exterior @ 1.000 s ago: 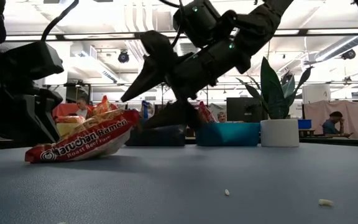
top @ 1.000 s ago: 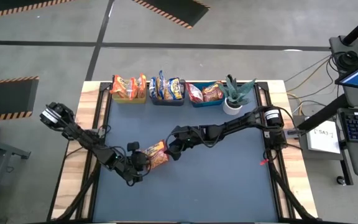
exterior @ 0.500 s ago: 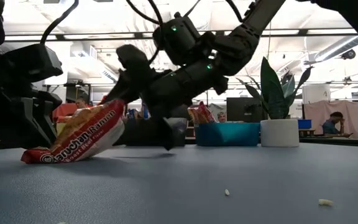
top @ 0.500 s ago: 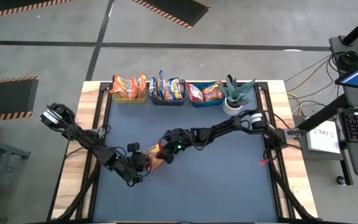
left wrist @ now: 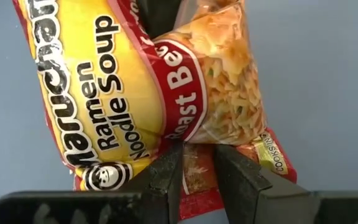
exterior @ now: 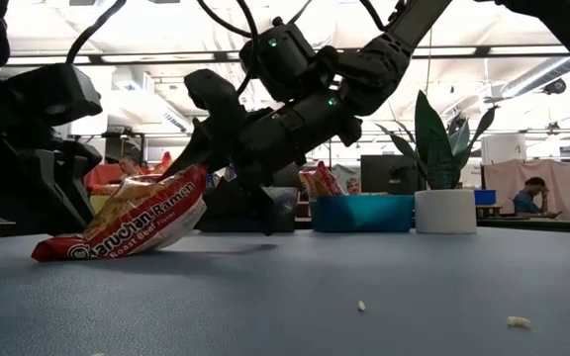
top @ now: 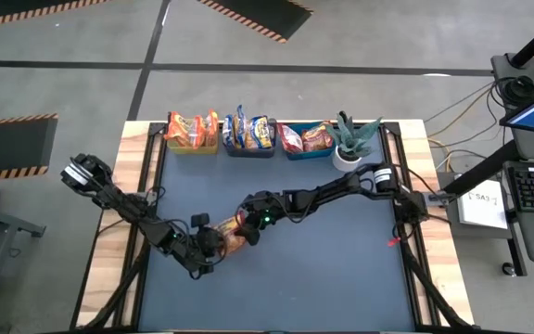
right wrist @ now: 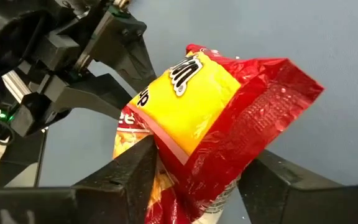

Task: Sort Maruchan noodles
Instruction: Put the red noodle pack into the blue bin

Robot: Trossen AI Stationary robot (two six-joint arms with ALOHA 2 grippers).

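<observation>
Noodle packet (exterior: 132, 222), right hand (top: 239, 225) seemingly closed tighter

Red-and-yellow noodle packet (left wrist: 148, 93), black and white lettering; dark blue-grey table (top: 341, 269)

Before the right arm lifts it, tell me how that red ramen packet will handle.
The red ramen packet looks crinkly, so probably floppy at the edges. The noodle block likely keeps its middle stiff and light. Held by left gripper, it may slip.

Both arms (top: 323, 197) are black, jointed and cable-draped; a green light glows behind the right arm's flat black fingers (right wrist: 138, 171).
</observation>
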